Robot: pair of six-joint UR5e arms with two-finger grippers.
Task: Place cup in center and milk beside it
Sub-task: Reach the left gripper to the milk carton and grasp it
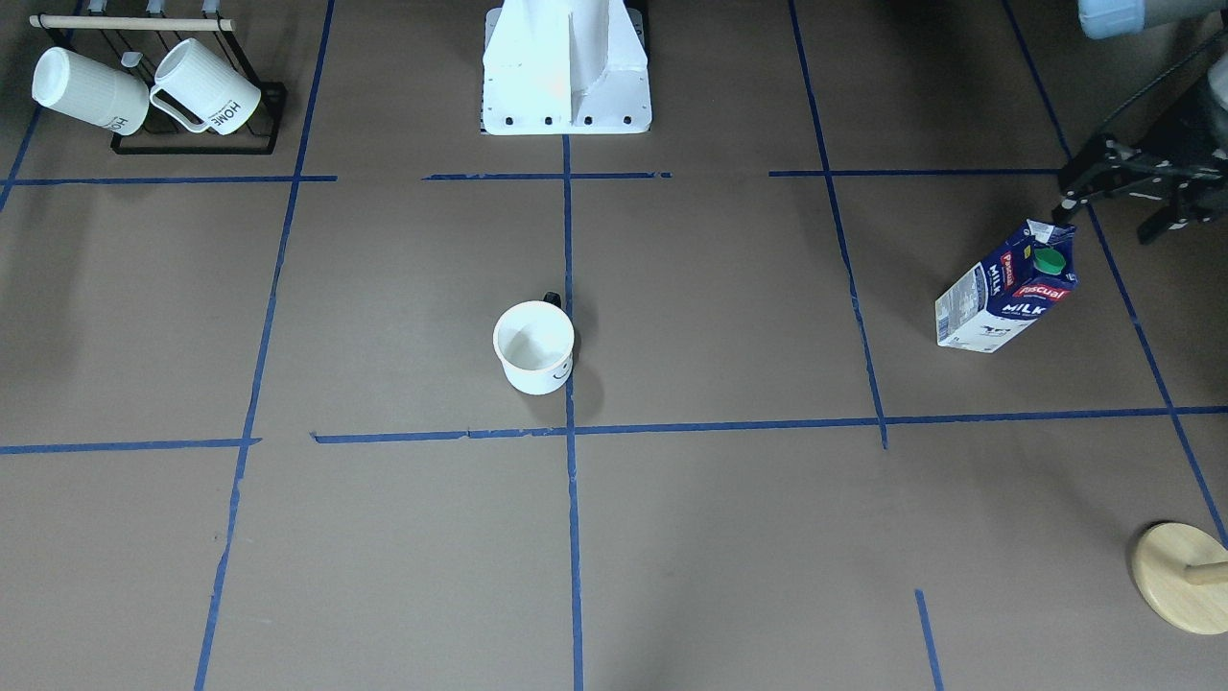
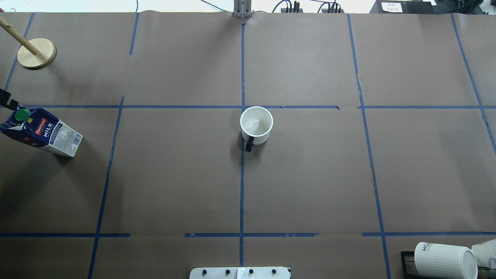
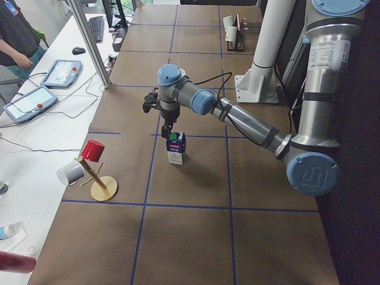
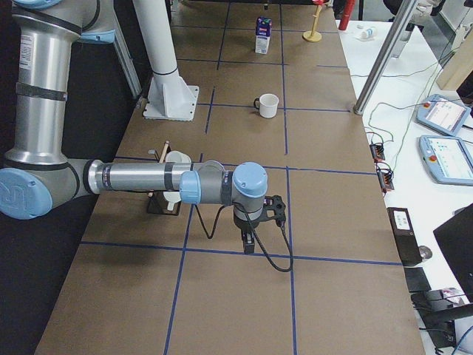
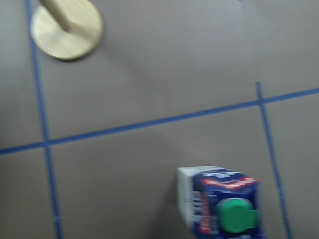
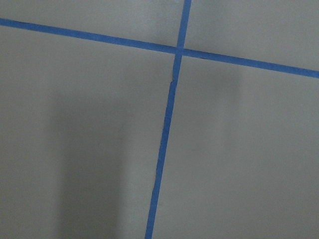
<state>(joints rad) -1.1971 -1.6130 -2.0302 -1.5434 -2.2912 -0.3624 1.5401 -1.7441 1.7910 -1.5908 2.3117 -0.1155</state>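
Observation:
The cup point(image 1: 533, 347), a smooth white mug with a black handle, stands upright beside the center tape cross point(image 1: 569, 432), just on the robot's side of it; it also shows in the overhead view point(image 2: 256, 124). The milk point(image 1: 1007, 288) stands upright far out on the robot's left, also seen from overhead point(image 2: 40, 131) and low in the left wrist view point(image 5: 222, 204). My left gripper point(image 1: 1108, 219) hovers just above the carton's top, open and empty. My right gripper point(image 4: 250, 240) shows only in the exterior right view, low over bare table; it is open and empty.
A black rack with ribbed HOME mugs point(image 1: 192, 91) stands at the robot's near right corner. A wooden mug tree base point(image 1: 1180, 576) stands at the far left, beyond the milk. The white robot base point(image 1: 566, 72) is at the table's near edge.

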